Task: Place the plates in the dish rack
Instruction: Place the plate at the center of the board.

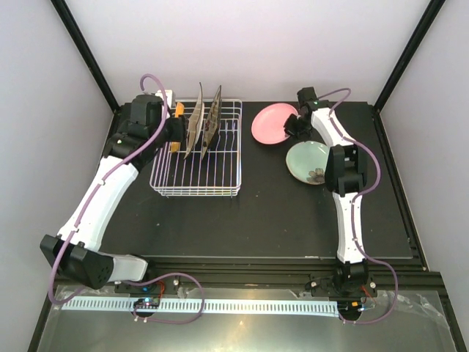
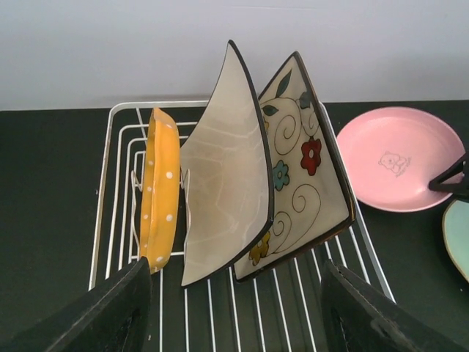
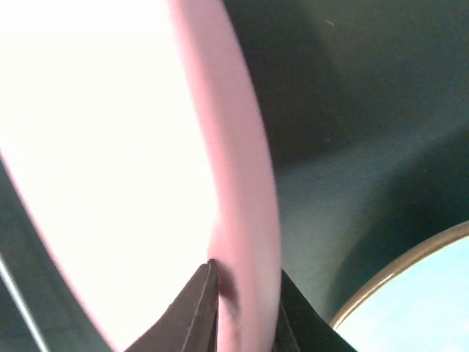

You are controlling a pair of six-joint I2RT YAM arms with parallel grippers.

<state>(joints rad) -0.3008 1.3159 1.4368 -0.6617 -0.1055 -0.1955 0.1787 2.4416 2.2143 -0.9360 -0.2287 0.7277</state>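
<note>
The pink plate (image 1: 270, 123) is seemingly being gripped at its rim by the right claw (image 3: 245, 273), so slow lifting is being advised.

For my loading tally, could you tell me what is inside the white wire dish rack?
On edge: small orange dotted ceramic plate, plain cream square plate, flowered square plate, partly covered by the plain one.
</note>
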